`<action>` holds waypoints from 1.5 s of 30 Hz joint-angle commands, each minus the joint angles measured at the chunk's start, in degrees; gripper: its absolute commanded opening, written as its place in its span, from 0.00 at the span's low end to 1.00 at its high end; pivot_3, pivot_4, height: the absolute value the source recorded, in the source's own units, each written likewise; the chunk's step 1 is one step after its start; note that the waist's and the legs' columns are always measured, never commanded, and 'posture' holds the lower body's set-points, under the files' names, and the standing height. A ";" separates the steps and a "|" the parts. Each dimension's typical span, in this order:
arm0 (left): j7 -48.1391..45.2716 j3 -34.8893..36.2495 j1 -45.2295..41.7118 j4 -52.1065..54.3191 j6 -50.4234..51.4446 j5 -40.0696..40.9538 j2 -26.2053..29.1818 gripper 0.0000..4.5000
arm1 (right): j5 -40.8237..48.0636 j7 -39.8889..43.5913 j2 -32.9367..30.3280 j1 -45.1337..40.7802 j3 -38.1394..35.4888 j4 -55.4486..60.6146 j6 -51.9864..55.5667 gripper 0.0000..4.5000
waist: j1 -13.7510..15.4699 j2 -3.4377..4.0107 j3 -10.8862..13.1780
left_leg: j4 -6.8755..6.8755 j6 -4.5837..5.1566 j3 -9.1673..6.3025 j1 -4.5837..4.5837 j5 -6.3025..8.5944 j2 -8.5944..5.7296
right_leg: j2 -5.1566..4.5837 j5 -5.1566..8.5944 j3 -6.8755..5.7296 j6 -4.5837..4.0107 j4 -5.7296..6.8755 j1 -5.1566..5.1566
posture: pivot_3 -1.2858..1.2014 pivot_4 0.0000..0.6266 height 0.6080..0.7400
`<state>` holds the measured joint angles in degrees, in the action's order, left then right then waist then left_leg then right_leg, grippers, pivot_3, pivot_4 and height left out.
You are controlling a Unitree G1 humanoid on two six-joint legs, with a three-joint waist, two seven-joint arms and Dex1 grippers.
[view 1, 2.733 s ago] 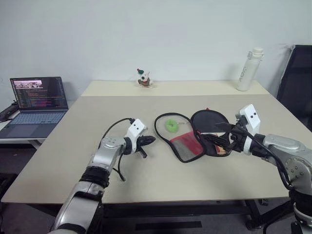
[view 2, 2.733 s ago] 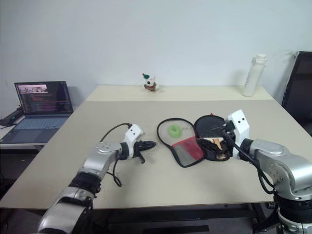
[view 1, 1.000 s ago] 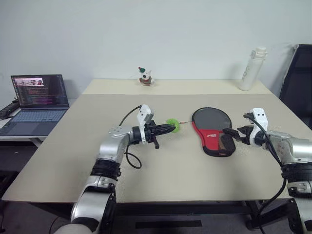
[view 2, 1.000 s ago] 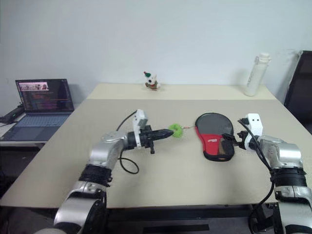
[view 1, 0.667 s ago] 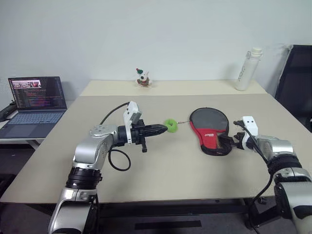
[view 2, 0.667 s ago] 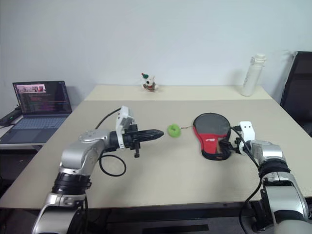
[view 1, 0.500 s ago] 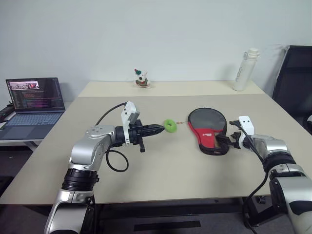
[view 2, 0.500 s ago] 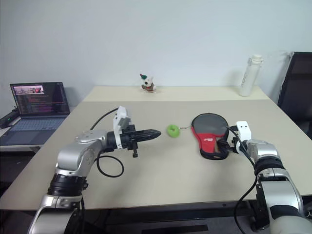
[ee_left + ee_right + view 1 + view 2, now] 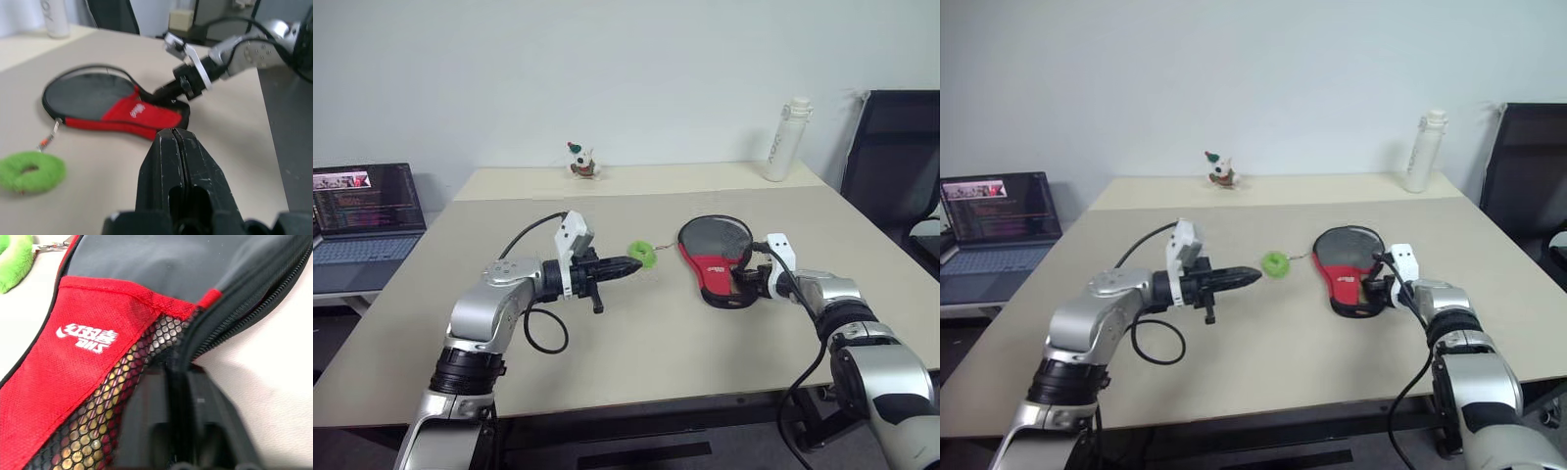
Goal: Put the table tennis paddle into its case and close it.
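The case (image 9: 713,257) lies flat and closed on the table, with its black round end away from me and its red panel and mesh pocket nearer. The paddle is hidden; a light brown tint shows through the mesh (image 9: 105,404). The green ring tag (image 9: 641,255) rests on the table on a short chain left of the case. My left gripper (image 9: 634,263) is shut with nothing in it, its tip just short of the ring (image 9: 32,171). My right gripper (image 9: 740,284) is shut on the case's narrow end, and the zip edge (image 9: 234,316) runs in between its fingers.
A laptop (image 9: 362,211) stands on a side desk at the far left. A small figurine (image 9: 579,161) and a white bottle (image 9: 781,154) stand along the table's far edge. A black chair (image 9: 896,157) is at the right.
The camera has turned, so the whole scene sits further left. My right gripper has closed its fingers on the case's narrow end. The case and ring lie as before.
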<state>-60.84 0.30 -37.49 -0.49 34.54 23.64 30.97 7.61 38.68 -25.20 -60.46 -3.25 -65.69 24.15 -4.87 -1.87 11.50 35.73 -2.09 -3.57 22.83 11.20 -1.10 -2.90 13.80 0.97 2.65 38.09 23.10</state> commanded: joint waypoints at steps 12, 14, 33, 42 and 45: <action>-8.66 -1.40 4.71 8.47 0.70 4.30 8.02 0.00 | 2.58 5.79 10.04 -0.42 -0.38 10.27 13.93 0.00 | -1.04 0.01 0.01 | -0.11 -0.14 0.36 -0.07 0.10 0.96 | 0.98 -0.23 0.29 -0.50 -0.07 0.25 | 0.52 0.24 1.00; -8.92 -1.64 6.75 11.01 1.61 5.49 8.60 0.00 | 3.65 6.08 10.60 3.21 0.56 17.51 18.60 0.00 | -1.02 0.02 0.01 | -0.21 -0.15 0.34 -0.10 0.10 1.00 | 1.04 -0.22 0.29 -0.55 -0.06 0.27 | 0.52 0.24 1.00; -12.93 -2.37 14.05 14.92 0.24 8.43 12.65 0.00 | 16.72 -7.91 10.26 32.90 -5.04 79.85 56.66 0.00 | 1.19 0.01 0.01 | -0.42 -0.28 0.26 0.06 0.19 0.98 | 1.01 0.00 0.16 -0.63 -0.27 0.41 | 0.52 0.24 1.00; -13.25 -3.29 13.86 14.24 -0.82 8.42 12.64 0.00 | 19.58 -11.99 11.56 37.30 -9.58 87.56 62.89 0.00 | 2.03 0.01 0.01 | -0.46 -0.28 0.24 0.10 0.19 0.96 | 0.98 0.04 0.11 -0.65 -0.37 0.40 | 0.52 0.24 1.00; -13.31 -3.56 13.54 14.06 -0.77 8.40 12.71 0.00 | 20.53 -12.81 11.94 38.68 -10.79 89.75 64.63 0.00 | 2.04 0.01 0.01 | -0.49 -0.28 0.25 0.10 0.19 0.96 | 0.98 0.04 0.10 -0.65 -0.38 0.40 | 0.52 0.24 1.00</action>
<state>-73.73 -3.45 -23.06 13.26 34.56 31.52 43.51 26.45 25.95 -13.37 -22.74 -12.71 21.24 87.10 -2.83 -1.86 11.50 35.23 -2.37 -3.32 22.92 11.39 -0.13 -1.92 13.84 1.07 1.99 37.71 23.50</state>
